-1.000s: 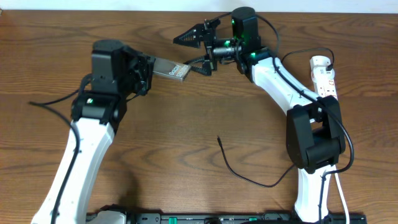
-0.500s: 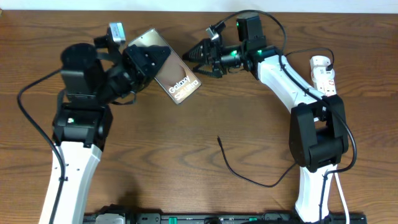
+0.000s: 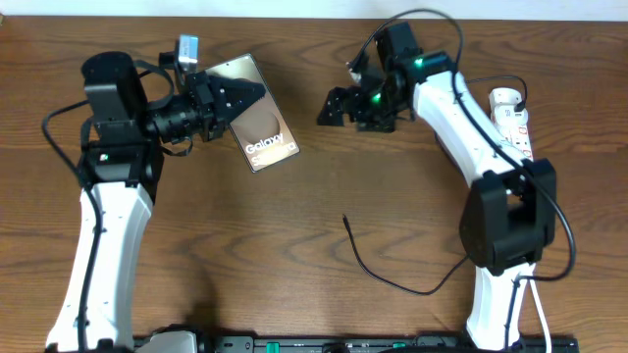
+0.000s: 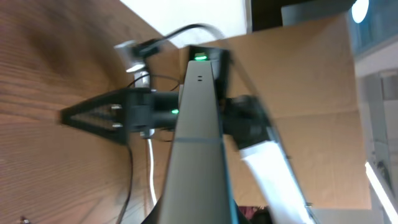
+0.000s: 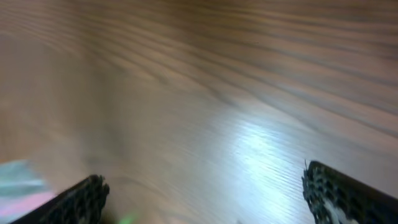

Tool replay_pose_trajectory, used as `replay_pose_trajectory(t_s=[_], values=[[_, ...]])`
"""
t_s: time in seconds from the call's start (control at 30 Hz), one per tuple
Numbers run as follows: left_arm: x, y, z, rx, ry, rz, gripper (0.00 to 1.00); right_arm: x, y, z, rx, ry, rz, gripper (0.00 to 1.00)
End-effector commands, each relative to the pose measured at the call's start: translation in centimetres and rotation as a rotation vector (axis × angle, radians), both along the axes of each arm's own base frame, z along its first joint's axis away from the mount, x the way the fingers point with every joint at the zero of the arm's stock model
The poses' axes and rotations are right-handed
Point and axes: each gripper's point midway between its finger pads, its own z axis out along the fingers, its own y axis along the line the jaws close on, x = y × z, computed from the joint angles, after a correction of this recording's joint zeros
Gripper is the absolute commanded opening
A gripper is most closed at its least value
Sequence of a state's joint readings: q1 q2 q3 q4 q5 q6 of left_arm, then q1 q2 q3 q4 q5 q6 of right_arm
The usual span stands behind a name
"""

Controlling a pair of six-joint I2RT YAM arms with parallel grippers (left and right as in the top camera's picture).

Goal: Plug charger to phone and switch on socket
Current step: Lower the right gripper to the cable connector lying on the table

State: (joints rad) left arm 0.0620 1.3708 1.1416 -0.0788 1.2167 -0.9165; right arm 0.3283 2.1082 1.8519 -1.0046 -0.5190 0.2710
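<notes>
From above, the left gripper [image 3: 238, 98] has its fingers pinching the phone [image 3: 267, 132] by its upper left part. The phone's face is turned up to the camera with the word "Galaxy" readable, and its long sides run at a slant toward the middle of the table [image 3: 294, 245]; whether any edge touches the wood cannot be told. The right gripper [image 3: 341, 106] hangs near the phone's right side, apart from it, with its fingers spread and nothing between them. The charger [image 3: 392, 279] lies loose on the table in front of both grippers, well apart from the phone. Its plug tip [image 3: 344, 219] points toward the far side, and the cable curves away to the right, toward the right arm's base. The socket [image 3: 513, 120] lies at the right edge of the table, partly hidden behind the right arm. In the left wrist view the phone [image 4: 198, 137] is seen edge-on as a tall grey slab up the middle. The right arm's fingers [image 4: 93, 118] show blurred beyond it over the wood, with cardboard behind. The right wrist view is blurred: only bare table [image 5: 236, 93] shows, with one black fingertip [image 5: 84, 199] in the lower left corner and the other in the lower right, set wide apart.
</notes>
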Motion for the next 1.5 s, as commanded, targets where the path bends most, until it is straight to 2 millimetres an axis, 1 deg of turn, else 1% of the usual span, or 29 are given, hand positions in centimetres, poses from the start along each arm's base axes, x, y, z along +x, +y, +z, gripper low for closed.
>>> replay_pose_trajectory(t_s=[0.0, 0.07, 0.13, 0.3, 0.33, 0.43, 0.53, 0.63, 0.7, 0.8, 0.97, 1.1, 1.2, 1.37, 1.47], values=[[-0.5, -0.6, -0.6, 0.008, -0.100, -0.119, 0.07, 1.7, -4.9, 4.3, -0.269, -0.201, -0.034, 0.99], [-0.2, -0.7, -1.5, 0.019, -0.133, -0.148, 0.07, 1.1, -5.8, 4.7, -0.313, -0.197, -0.036, 0.99], [0.4, -0.7, -2.8, 0.027, -0.142, -0.166, 0.07, 0.3, -6.7, 4.6, -0.360, -0.177, -0.031, 0.98], [2.0, -0.7, -7.5, 0.026, -0.088, -0.202, 0.07, -2.4, -8.7, 3.4, -0.464, -0.071, 0.002, 0.92], [2.2, -0.7, -8.4, 0.017, -0.076, -0.216, 0.07, -3.1, -8.9, 3.2, -0.477, -0.046, 0.015, 0.89], [2.7, -0.8, -11.2, -0.008, -0.049, -0.253, 0.07, -4.8, -9.1, 2.7, -0.510, 0.009, 0.051, 0.86], [2.8, -1.0, -13.2, -0.038, -0.061, -0.297, 0.07, -6.1, -9.0, 2.4, -0.547, 0.043, 0.082, 0.83], [3.1, -1.0, -15.1, -0.053, -0.031, -0.307, 0.07, -7.2, -8.2, 1.8, -0.558, 0.065, 0.119, 0.82], [3.3, -1.0, -15.9, -0.056, -0.019, -0.307, 0.07, -7.9, -7.5, 1.0, -0.565, 0.074, 0.147, 0.81], [3.4, -1.0, -16.4, -0.057, -0.011, -0.306, 0.07, -8.9, -6.6, -0.6, -0.575, 0.093, 0.169, 0.81], [3.6, -0.9, -16.4, -0.051, -0.023, -0.302, 0.07, -10.9, -5.0, -3.4, -0.568, 0.128, 0.211, 0.86], [3.7, -0.6, -16.4, -0.048, -0.022, -0.293, 0.07, -12.9, -4.2, -5.6, -0.538, 0.185, 0.244, 0.86], [3.8, -0.5, -16.5, -0.045, -0.024, -0.289, 0.07, -14.2, -3.6, -6.7, -0.507, 0.225, 0.252, 0.85], [4.0, -0.4, -16.8, -0.027, -0.020, -0.275, 0.07, -16.1, -2.7, -7.9, -0.502, 0.260, 0.265, 0.81], [4.0, -0.4, -16.8, -0.027, -0.021, -0.275, 0.07, -17.0, -2.1, -8.7, -0.506, 0.266, 0.279, 0.81]])
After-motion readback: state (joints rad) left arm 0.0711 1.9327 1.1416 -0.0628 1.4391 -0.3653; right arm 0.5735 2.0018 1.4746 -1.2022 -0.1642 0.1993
